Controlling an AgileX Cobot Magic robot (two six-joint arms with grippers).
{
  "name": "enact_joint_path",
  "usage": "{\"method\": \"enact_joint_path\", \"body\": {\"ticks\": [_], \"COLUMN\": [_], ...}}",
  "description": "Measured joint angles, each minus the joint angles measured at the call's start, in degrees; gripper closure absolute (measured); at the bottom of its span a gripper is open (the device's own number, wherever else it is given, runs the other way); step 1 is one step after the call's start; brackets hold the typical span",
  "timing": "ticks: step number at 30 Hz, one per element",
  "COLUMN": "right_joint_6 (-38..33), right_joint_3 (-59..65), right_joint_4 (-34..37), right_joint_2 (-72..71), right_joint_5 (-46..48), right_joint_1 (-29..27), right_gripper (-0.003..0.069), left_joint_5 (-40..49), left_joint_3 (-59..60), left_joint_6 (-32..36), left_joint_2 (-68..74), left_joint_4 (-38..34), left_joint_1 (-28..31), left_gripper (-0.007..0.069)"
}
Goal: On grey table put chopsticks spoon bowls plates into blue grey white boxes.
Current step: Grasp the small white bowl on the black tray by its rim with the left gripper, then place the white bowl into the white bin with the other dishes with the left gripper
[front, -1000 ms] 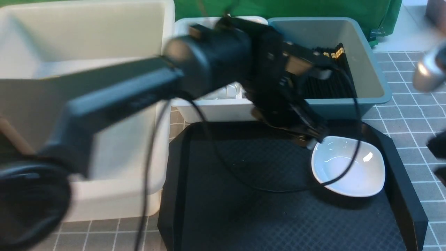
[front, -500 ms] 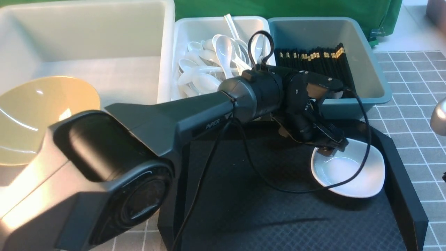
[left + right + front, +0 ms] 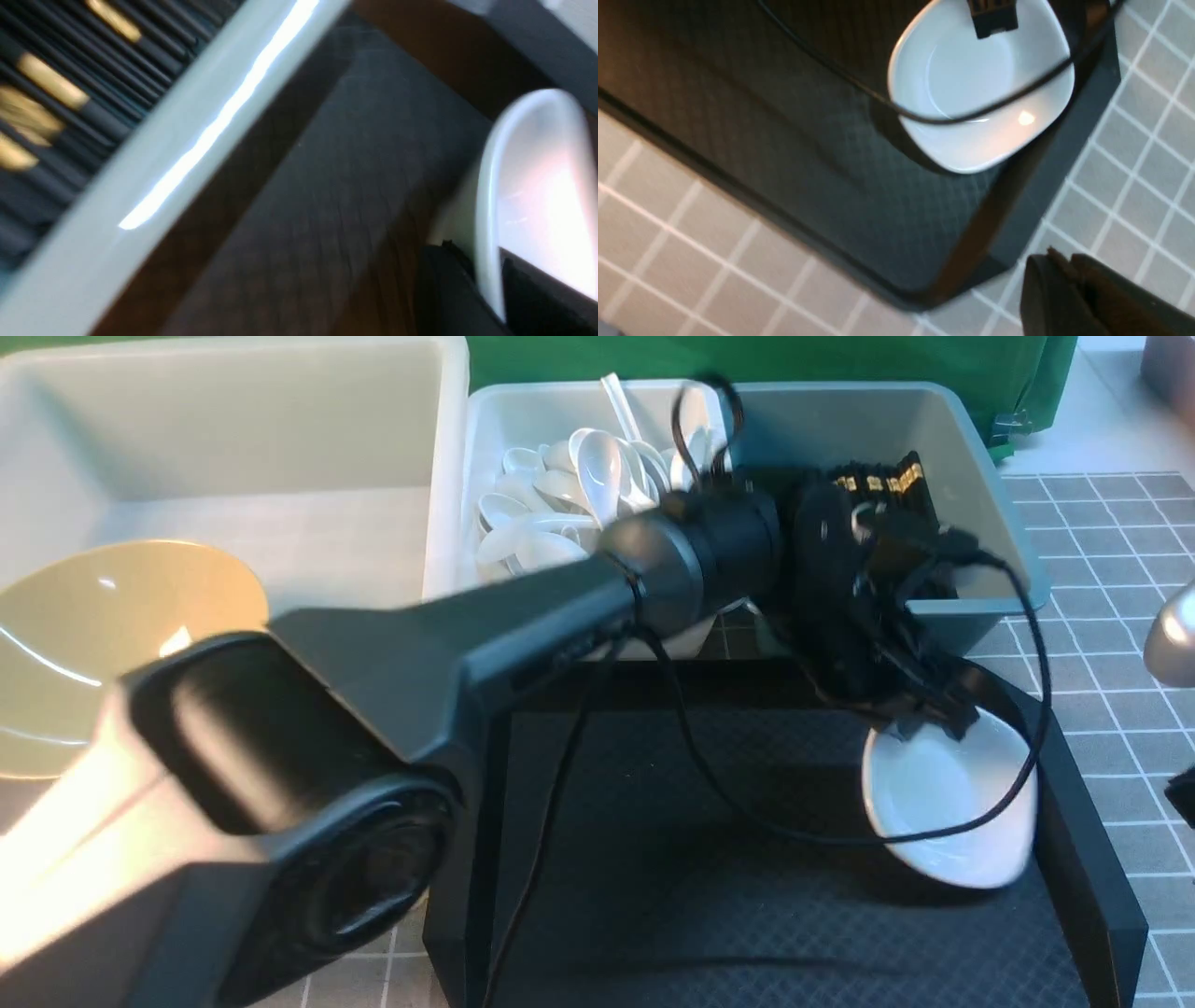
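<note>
The plate, a small white dish [image 3: 952, 803], hangs tilted over the right part of the black tray [image 3: 653, 859]. My left gripper [image 3: 924, 723] is shut on its far rim. In the left wrist view that rim [image 3: 488, 224] runs between the two black fingers of the left gripper [image 3: 474, 252]. From the right wrist the dish [image 3: 971, 84] shows with one left fingertip [image 3: 992, 16] on its rim. My right gripper [image 3: 1064, 259] is shut and empty above the grey table [image 3: 1111, 196], beside the tray's corner. The olive-yellow bowl [image 3: 93, 644] lies in the large white box [image 3: 233, 420].
White spoons [image 3: 579, 485] fill the small grey-white box [image 3: 485, 429]. Black chopsticks [image 3: 887, 476] lie in the teal-blue box [image 3: 999, 523], right behind the tray. My left arm [image 3: 420, 653] crosses the scene, and its cable [image 3: 934, 831] loops over the dish.
My left gripper has shut on the dish's far rim and raised it, so the dish now tilts with that edge up. The wrist has come down slightly.
</note>
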Motion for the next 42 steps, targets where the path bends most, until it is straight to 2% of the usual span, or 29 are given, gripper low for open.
{"method": "enact_joint_path", "body": {"ticks": [3, 4, 6, 7, 8, 11, 13, 14, 15, 17, 19, 20, 23, 24, 28, 34, 42], "right_joint_6": [-1.0, -4.1, -6.1, -9.2, -10.1, -15.5, -17.1, -18.4, -18.5, -20.0, -20.5, -21.6, -22.2, -22.4, -22.4, -21.1, -21.1], "right_joint_3": [-1.4, -3.6, -5.0, -7.5, -7.8, -13.0, -15.3, -18.7, -19.0, -22.7, -24.8, -27.9, -30.3, -31.5, -32.1, -32.2, -32.2], "right_joint_4": [3.6, 7.9, 10.3, 13.6, 14.5, 19.5, 20.5, 21.1, 21.1, 21.5, 21.7, 22.0, 22.1, 21.3, 17.6, 11.0, 10.0], "right_joint_2": [0.2, 1.2, 2.2, 4.1, 4.8, 10.7, 14.3, 18.7, 19.2, 23.8, 26.1, 29.1, 31.1, 32.1, 32.3, 32.3, 32.3], "right_joint_5": [-3.3, -5.9, -6.8, -7.3, -7.4, -8.2, -8.5, -9.3, -9.4, -10.1, -10.3, -10.4, -10.3, -10.3, -10.3, -10.4, -10.7], "right_joint_1": [0.0, 0.0, 0.0, 0.0, 0.0, 1.8, 3.8, 7.2, 7.6, 11.3, 13.2, 14.9, 15.4, 15.4, 15.4, 15.4, 11.4], "right_gripper": [0.058, 0.058, 0.058, 0.058, 0.0582, 0.06, 0.0607, 0.0611, 0.0611, 0.0611, 0.0611, 0.0611, 0.0611, 0.0611, 0.0611, 0.0611, 0.0611], "left_joint_5": [4.7, 7.5, 8.4, 9.7, 10.0, 12.0, 12.4, 12.6, 12.6, 12.0, 11.2, 8.9, 5.9, 2.2, -3.5, -12.8, -20.3], "left_joint_3": [-0.1, -0.4, -0.5, -0.5, -0.5, 0.1, 1.4, 3.7, 3.7, 6.9, 8.5, 11.3, 14.0, 16.0, 17.3, 17.3, 17.3], "left_joint_6": [0.6, 1.2, 1.4, 1.5, 1.5, 1.5, 1.5, 1.5, 1.5, 1.5, 1.5, 1.5, 1.5, 1.5, 1.5, 2.3, 7.7], "left_joint_2": [-5.2, -9.9, -13.3, -17.0, -17.5, -24.6, -27.1, -29.7, -29.9, -31.3, -31.5, -31.4, -30.6, -29.5, -26.6, -17.9, -7.7], "left_joint_4": [1.8, 3.1, 3.6, 3.7, 3.8, 4.1, 4.1, 4.2, 4.2, 4.1, 3.5, 2.2, 0.6, -0.5, -1.9, -4.5, -5.1], "left_joint_1": [2.1, 4.6, 6.8, 9.5, 10.4, 18.3, 22.2, 27.8, 27.8, 34.4, 37.4, 41.8, 45.2, 47.8, 50.0, 49.7, 47.2], "left_gripper": [0.0622, 0.0622, 0.0622, 0.0622, 0.0622, 0.0622, 0.0622, 0.0622, 0.0622, 0.0622, 0.0622, 0.0622, 0.0622, 0.0622, 0.0622, 0.0622, 0.0594]}}
